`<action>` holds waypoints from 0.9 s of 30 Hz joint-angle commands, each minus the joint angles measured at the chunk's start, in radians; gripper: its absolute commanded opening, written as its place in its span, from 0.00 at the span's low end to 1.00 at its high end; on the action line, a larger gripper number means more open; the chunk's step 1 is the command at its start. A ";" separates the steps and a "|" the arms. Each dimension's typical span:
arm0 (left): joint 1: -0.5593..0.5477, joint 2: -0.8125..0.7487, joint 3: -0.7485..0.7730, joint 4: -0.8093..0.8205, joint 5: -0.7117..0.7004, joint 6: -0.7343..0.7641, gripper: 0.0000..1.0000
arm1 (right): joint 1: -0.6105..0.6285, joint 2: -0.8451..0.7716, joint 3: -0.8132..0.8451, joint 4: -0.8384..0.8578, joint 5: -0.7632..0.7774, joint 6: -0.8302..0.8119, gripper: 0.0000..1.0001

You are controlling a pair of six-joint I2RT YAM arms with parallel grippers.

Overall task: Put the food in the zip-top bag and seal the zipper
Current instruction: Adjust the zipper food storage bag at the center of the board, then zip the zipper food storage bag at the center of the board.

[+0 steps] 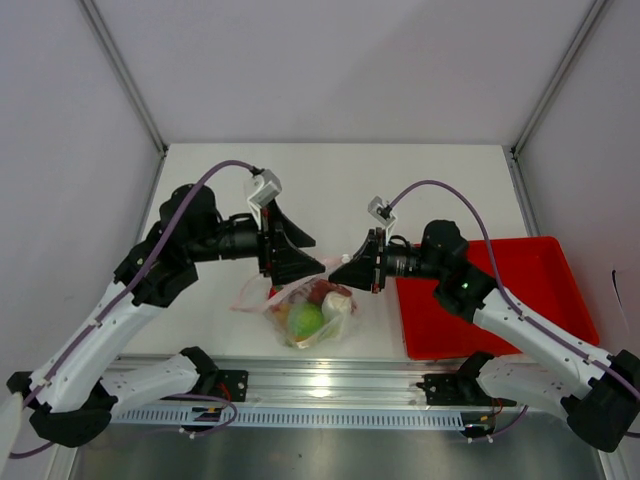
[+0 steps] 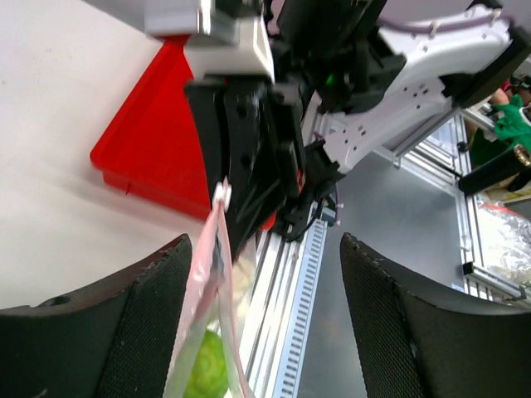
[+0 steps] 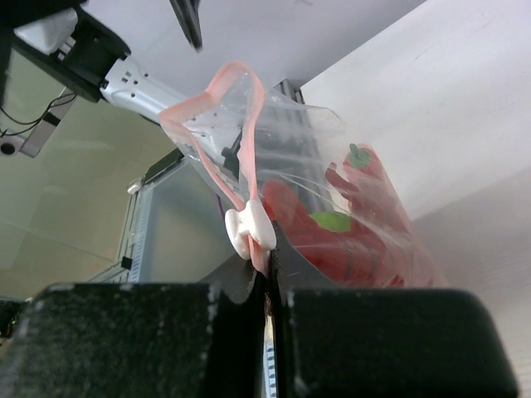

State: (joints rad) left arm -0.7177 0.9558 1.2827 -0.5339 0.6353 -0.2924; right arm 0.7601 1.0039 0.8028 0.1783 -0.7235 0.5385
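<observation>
The clear zip-top bag (image 1: 300, 312) hangs between both grippers near the table's front edge. It holds the food: a round green fruit (image 1: 305, 320), a pale piece (image 1: 337, 305) and a red pepper-like piece (image 3: 332, 232). My right gripper (image 3: 270, 286) is shut on the pink zipper (image 3: 211, 91), right beside its white slider (image 3: 249, 232). Beyond the slider the strip gapes in an open loop. My left gripper (image 2: 264, 274) is open. The bag's pink edge (image 2: 203, 274) stands between its fingers, close to the left finger (image 2: 141, 332), and the green fruit (image 2: 207, 373) shows below.
A red tray (image 1: 500, 300) lies on the table to the right, under the right arm. The aluminium rail (image 1: 320, 385) with both arm bases runs along the near edge. Grey walls close in the white table at the back and sides.
</observation>
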 commanded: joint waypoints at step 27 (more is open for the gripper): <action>-0.055 0.179 0.012 0.078 -0.006 -0.004 0.49 | 0.019 0.021 0.052 0.041 -0.048 0.011 0.00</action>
State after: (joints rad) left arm -0.7650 1.1282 1.3075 -0.4892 0.6312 -0.3138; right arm 0.7761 1.0248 0.8326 0.1505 -0.7609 0.5423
